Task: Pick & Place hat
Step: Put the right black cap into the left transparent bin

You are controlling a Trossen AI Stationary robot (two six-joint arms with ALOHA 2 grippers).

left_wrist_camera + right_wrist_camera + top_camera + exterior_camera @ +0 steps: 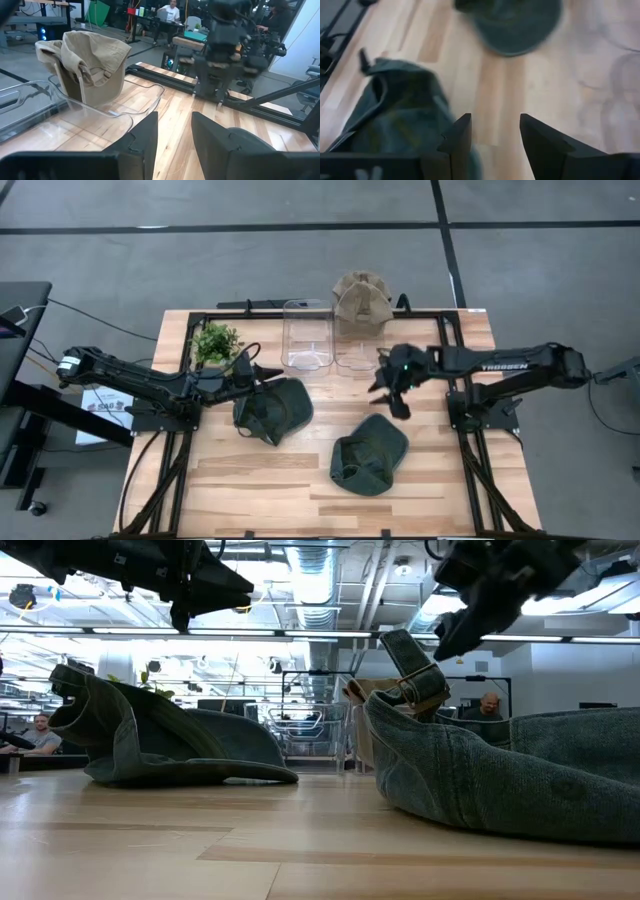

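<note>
Two dark green hats lie on the wooden table: one at centre left [275, 408] [170, 745], one nearer the front [370, 455] [510, 775], its strap sticking up. A tan hat [360, 300] [90, 60] sits draped on the far end of the right clear bin [352, 345]. My left gripper [265, 372] [174, 120] hangs level above the far edge of the centre-left hat, open, with nothing between its fingers. My right gripper [392, 395] [494, 122] tilts down above the table just beyond the front hat [395, 110], open and holding nothing.
A second clear bin [308, 335] stands left of the one with the tan hat. A small green plant [215, 342] sits at the far left of the table. Black frame rails [450, 350] run along the table's sides. Bare wood lies between the two green hats.
</note>
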